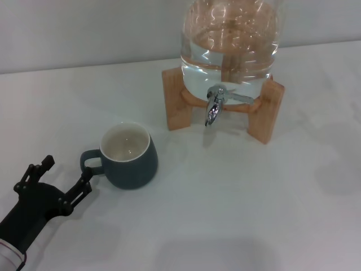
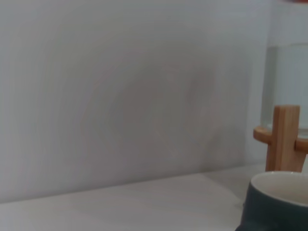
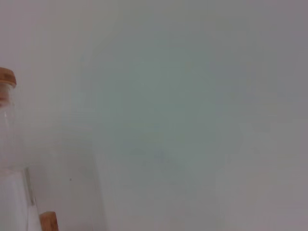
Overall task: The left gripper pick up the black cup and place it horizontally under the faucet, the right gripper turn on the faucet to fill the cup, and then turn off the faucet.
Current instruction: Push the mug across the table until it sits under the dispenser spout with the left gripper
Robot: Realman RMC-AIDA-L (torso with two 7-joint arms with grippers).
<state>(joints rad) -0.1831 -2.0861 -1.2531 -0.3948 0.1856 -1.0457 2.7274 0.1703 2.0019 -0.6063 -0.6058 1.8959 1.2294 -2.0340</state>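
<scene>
The black cup (image 1: 130, 157) stands upright on the white table, left of centre, its cream inside up and its loop handle pointing left. My left gripper (image 1: 66, 173) is open at the lower left, its fingertips just short of the handle, one finger tip close beside it. The cup's rim also shows in the left wrist view (image 2: 279, 199). The faucet (image 1: 215, 105) is a chrome spigot with a thin lever on the front of the glass jar (image 1: 230, 42), to the cup's upper right. My right gripper is out of view.
The jar holds water and rests on a wooden stand (image 1: 265, 110) at the back. A pale wall runs behind the table. The stand's leg (image 2: 285, 138) and the jar's wooden lid (image 3: 6, 77) show in the wrist views.
</scene>
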